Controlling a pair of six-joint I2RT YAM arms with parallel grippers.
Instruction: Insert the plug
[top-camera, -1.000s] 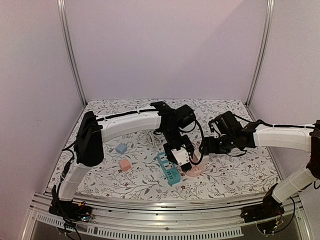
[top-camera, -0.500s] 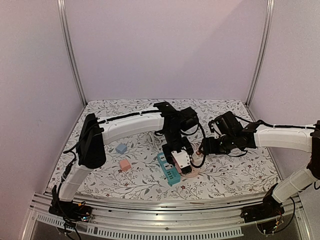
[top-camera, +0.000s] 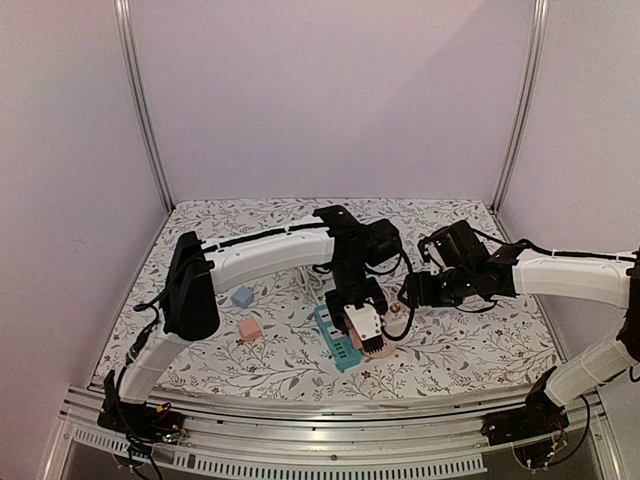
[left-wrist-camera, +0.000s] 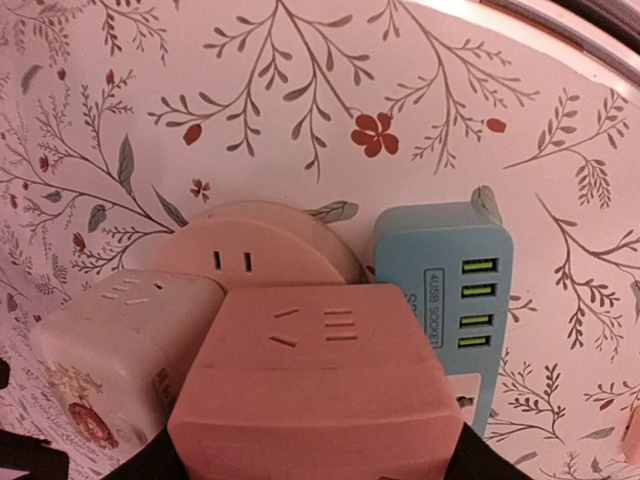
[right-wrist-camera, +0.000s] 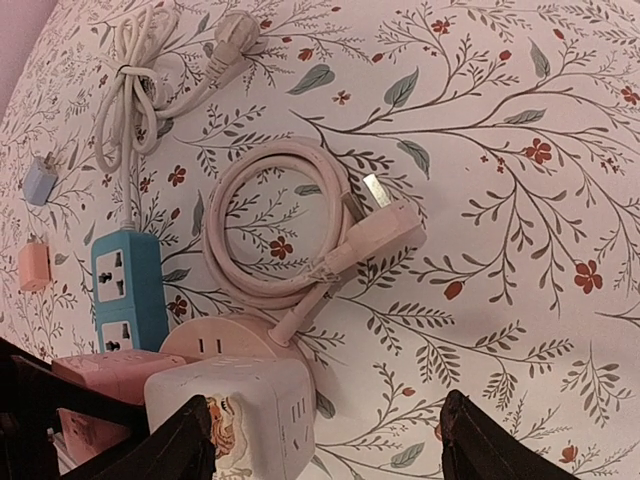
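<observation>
Ok, the floral surface (top-camera: 470, 350) carries everything. L arm reaches over the middle and R arm comes in from the right side. Blue power strip (left-wrist-camera: 445, 290) lies flat w/ USB ports up, just beside the round pink socket (left-wrist-camera: 250, 255). White cube socket (right-wrist-camera: 230, 400) sits against that round one. L hand (top-camera: 366, 332) is pinching a pink cube socket (left-wrist-camera: 320, 380), fingers pressed on both its sides, close by the strip and the round socket. R hand (right-wrist-camera: 325, 445) is spread wide, near the white cube. Pink cable coil (right-wrist-camera: 265, 235) lies flat just past the round socket. The pink plug (right-wrist-camera: 385, 228) rests across the coil's edge, prongs bare, not in any socket. White cable (right-wrist-camera: 130, 90) is bundled just past the strip's far end. Small blue adapter (top-camera: 242, 296) and small pink adapter (top-camera: 250, 329) sit left of the strip.
</observation>
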